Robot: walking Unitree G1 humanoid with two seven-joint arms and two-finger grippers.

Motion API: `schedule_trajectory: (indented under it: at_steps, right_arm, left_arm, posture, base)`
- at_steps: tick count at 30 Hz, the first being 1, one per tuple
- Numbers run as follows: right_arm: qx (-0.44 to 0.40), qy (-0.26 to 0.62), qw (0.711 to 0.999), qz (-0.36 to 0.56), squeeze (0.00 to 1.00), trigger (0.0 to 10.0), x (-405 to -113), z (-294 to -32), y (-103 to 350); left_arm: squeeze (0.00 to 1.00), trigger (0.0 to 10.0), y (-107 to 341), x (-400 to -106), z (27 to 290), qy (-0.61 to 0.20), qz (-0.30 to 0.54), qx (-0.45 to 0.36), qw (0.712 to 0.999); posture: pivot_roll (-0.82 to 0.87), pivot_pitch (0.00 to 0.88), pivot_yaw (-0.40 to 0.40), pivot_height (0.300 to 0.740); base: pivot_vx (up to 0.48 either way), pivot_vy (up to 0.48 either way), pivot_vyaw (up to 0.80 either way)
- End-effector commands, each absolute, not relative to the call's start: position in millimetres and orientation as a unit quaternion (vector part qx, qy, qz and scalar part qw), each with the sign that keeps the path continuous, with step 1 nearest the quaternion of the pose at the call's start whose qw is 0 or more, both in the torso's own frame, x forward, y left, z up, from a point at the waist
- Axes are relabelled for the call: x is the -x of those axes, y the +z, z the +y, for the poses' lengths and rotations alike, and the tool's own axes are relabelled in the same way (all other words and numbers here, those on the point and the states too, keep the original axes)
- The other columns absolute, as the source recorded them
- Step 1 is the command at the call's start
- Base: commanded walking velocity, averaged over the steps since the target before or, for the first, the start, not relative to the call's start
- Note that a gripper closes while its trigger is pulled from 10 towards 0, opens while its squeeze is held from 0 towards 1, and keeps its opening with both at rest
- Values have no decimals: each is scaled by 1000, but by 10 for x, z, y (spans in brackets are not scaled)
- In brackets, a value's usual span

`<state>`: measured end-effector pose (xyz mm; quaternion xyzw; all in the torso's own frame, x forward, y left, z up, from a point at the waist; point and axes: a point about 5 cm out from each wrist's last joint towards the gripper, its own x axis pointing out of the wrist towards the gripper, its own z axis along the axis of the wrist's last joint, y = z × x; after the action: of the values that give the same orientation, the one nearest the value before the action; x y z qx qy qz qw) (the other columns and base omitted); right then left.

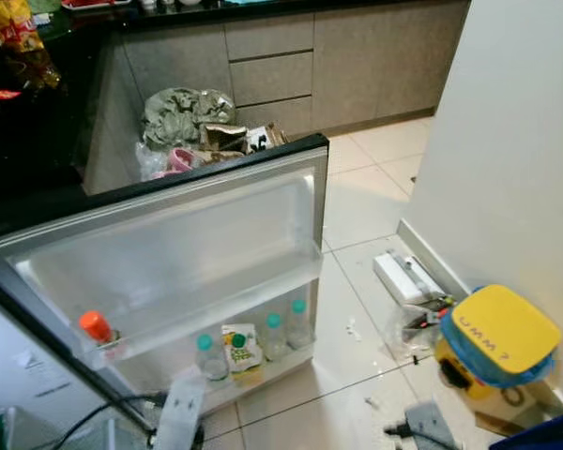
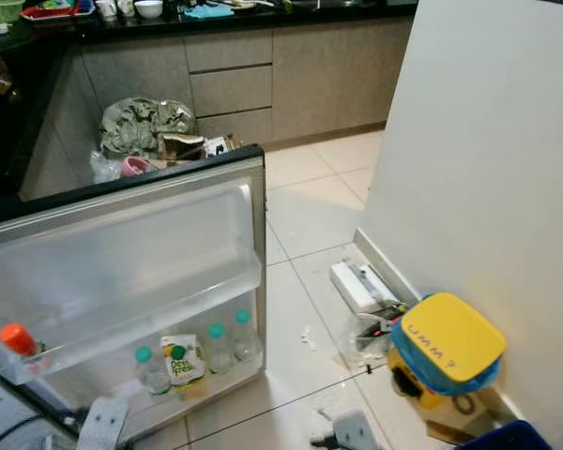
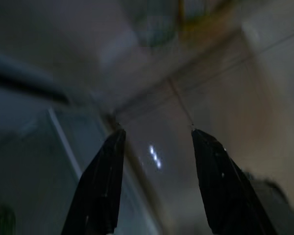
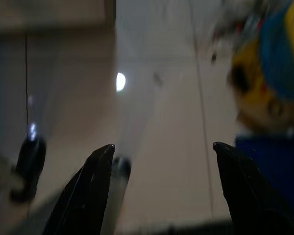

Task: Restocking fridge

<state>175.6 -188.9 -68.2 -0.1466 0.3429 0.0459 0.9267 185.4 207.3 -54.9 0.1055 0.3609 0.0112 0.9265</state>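
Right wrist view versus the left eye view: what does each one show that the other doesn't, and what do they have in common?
Right wrist view: the right pincer, its two black fingers spread apart and holding nothing, above the floor.

Left eye view: the open fridge door, with an orange-capped bottle on a higher shelf and green-capped bottles and a small carton on the lowest one. Kitchen cabinets stand behind.

Shared: the tiled floor and the yellow-lidded container by the wall.
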Motion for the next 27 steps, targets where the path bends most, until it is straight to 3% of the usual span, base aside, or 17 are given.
schedule_trajectory:
  at_steps: [1,8,27]
  right_arm:
    - [141,51,921,360,0,10000,-1683,-1874,-740]
    - [124,49,928,347,0,10000,-1718,-1872,-739]
    - [142,60,932,327,0,10000,-1792,-1848,-712]
  left_arm:
    - [0,10000,-609,-1757,2127,-4,381,-125,916]
    - [0,10000,-654,-1729,2135,-5,373,-142,917]
    - [0,10000,-704,-1716,2188,2,375,-166,912]
  posture:
    - [-101,103,30,740]
    - [-95,98,30,740]
    - [-95,95,27,740]
  base:
    - [0,0,0]
    - [0,0,0]
    - [0,-369,0]
